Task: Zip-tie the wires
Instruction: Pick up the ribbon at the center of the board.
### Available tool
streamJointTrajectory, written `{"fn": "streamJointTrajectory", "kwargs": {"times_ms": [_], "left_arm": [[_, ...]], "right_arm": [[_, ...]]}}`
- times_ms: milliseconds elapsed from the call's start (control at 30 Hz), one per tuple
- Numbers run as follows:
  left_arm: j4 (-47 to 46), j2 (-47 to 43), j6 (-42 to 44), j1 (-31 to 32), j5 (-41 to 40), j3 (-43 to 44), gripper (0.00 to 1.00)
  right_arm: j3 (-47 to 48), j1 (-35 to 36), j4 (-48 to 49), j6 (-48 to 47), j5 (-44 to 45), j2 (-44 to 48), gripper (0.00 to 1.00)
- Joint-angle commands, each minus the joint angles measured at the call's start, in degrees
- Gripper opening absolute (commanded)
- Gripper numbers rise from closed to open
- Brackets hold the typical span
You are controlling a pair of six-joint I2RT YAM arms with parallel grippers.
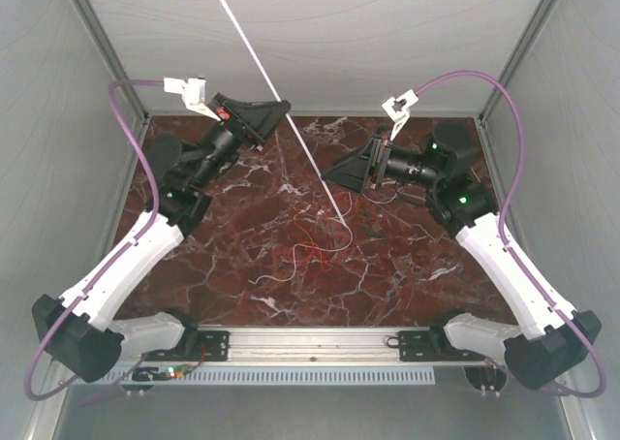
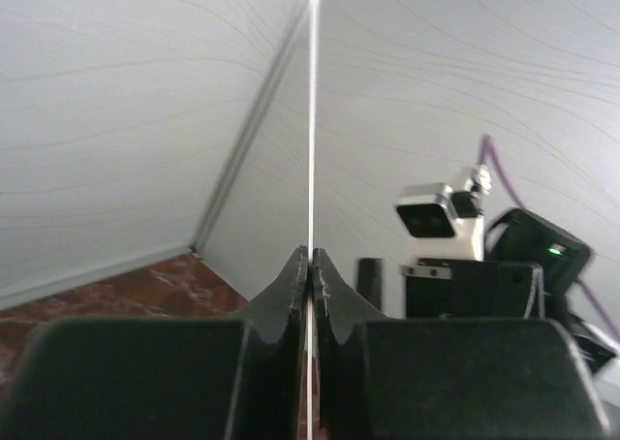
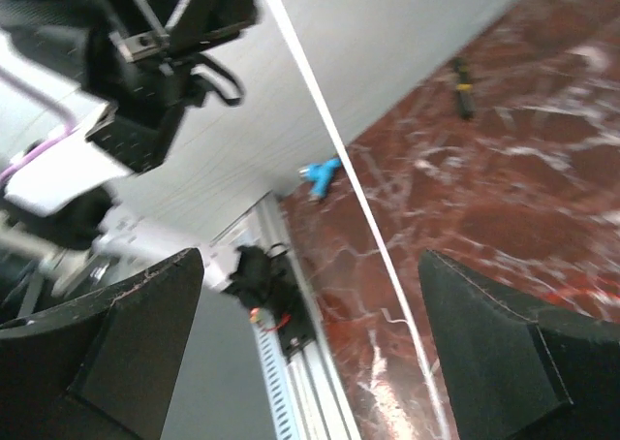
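Top external. Looks like the threading setup step. Holding the zip tie point(image 1: 254, 56) partway along in the left gripper point(image 1: 284, 109), fingers pressed together on it. Slants from up by the back wall point(image 1: 339, 33) down over the marble table point(image 1: 213, 266), head end up. Lower tip near the wires point(image 1: 308, 251); touching or not, cannot tell. Straight, stiff, pale, no loop formed. Loose red-orange and white curls mid-table, unbundled. Flanking the lower stretch with the right gripper point(image 1: 329, 176); spread hard to read from here.

Left wrist. Clamped tight on the zip tie point(image 2: 312, 120): fingertips point(image 2: 291, 275) meeting with no gap, thin white line rising straight out above.

Right wrist. Fingers point(image 3: 126, 343) wide apart and touching nothing, with the zip tie point(image 3: 329, 140) crossing diagonally between. No wires made out here.

Next, probably: close the right on the lower stretch, then steer the tip under the wires and back to the head. Calls for a square pinch on a very thin strip, which is easy to miss.
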State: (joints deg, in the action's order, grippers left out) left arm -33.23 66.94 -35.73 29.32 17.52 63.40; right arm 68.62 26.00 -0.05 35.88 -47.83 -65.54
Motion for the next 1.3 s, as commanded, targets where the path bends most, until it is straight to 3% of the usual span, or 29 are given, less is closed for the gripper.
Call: {"fn": "streamJointTrajectory", "kwargs": {"times_ms": [0, 233, 567, 833, 1267], "left_arm": [[-8.17, 2.76, 0.39, -5.41, 2.39, -2.88, 0.0], [-15.24, 10.2, 2.92, -12.91, 5.5, -7.25, 0.0], [-23.89, 23.49, 0.42, -20.19, 10.27, -4.55, 0.0], [-26.04, 35.26, -2.09, -21.53, 14.18, 2.63, 0.0], [-26.37, 46.44, -3.31, -23.34, 17.06, 10.56, 0.0]], "right_arm": [[0.47, -1.9, -17.05, -5.3, 21.41, 4.39, 0.92], [-11.17, -9.47, -26.66, -3.01, 22.12, 17.54, 0.89], [-19.83, -10.35, -31.59, 2.57, 19.65, 28.61, 0.87], [-20.26, -10.43, -33.02, 2.24, 19.93, 28.74, 0.87], [-18.9, -10.96, -33.34, -0.17, 19.12, 25.26, 0.87]]}}
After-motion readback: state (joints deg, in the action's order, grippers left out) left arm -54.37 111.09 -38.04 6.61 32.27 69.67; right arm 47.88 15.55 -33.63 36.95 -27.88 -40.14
